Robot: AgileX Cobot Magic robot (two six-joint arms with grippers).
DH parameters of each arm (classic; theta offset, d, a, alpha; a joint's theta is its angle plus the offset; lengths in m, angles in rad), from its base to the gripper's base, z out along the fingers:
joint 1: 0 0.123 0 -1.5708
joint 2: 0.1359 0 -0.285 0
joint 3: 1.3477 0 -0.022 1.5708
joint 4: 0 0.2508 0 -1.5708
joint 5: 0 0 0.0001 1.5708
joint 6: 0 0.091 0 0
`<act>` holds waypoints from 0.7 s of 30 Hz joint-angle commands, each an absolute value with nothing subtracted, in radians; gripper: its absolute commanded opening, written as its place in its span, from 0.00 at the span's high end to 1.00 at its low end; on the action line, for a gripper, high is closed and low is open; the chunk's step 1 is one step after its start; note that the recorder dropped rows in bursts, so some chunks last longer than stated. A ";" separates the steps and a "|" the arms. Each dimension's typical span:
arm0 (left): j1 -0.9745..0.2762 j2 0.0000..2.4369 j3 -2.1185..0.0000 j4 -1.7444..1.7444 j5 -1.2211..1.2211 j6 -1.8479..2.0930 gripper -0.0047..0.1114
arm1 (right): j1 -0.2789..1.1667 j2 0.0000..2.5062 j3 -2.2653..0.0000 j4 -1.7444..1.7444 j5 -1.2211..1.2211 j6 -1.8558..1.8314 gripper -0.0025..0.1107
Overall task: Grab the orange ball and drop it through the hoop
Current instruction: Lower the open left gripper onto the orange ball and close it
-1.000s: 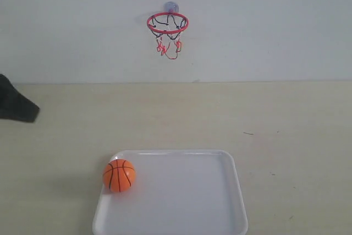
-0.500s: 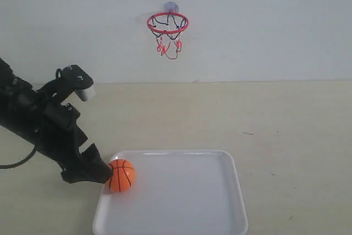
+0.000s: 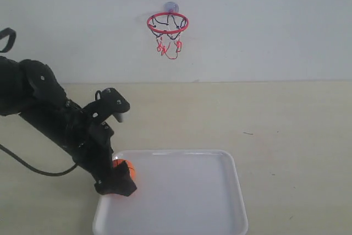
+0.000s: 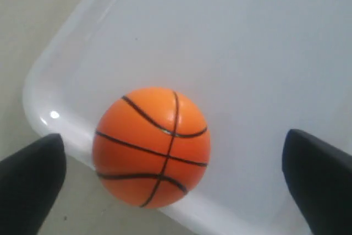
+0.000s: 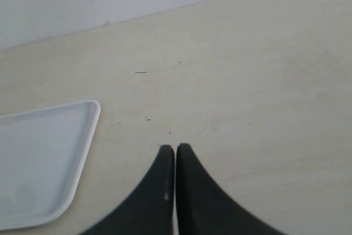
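The orange ball (image 4: 151, 147) with black seams rests in a corner of the white tray (image 4: 247, 53). In the exterior view only a sliver of the ball (image 3: 125, 168) shows behind my left gripper (image 3: 118, 182), which has come down over it. That gripper (image 4: 176, 191) is open, its black fingers (image 4: 30, 177) standing wide on either side of the ball without touching it. The hoop (image 3: 167, 23), a red ring with a black-and-red net, hangs on the back wall, far above. My right gripper (image 5: 175, 148) is shut and empty over bare table, out of the exterior view.
The white tray (image 3: 181, 196) lies at the front of the beige table (image 3: 286, 119). Its raised rim (image 4: 41, 89) runs right beside the ball. The left arm (image 3: 49, 114) stretches in from the left edge. A cable (image 3: 33, 169) trails below it.
My left arm has swung in from the left edge and lowered its gripper over the ball. The ball has stayed in the tray's corner.
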State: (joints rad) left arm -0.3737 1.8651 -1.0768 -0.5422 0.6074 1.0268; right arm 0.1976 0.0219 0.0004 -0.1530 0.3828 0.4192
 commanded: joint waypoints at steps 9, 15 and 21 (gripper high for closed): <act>-0.393 1.908 -1.083 -0.480 0.559 1.018 0.35 | 0.191 0.017 0.000 -0.165 0.377 0.414 0.98; -0.393 1.908 -1.083 -0.490 0.516 1.018 0.72 | 0.191 0.017 0.000 -0.165 0.377 0.414 0.98; -0.379 1.873 -1.146 -0.494 0.474 0.988 0.92 | 0.191 0.017 0.000 -0.165 0.377 0.414 0.98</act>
State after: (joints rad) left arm -0.3870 1.9011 -1.1054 -0.4786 0.4922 1.0101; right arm 0.1976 0.0219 0.0004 -0.1530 0.3828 0.4192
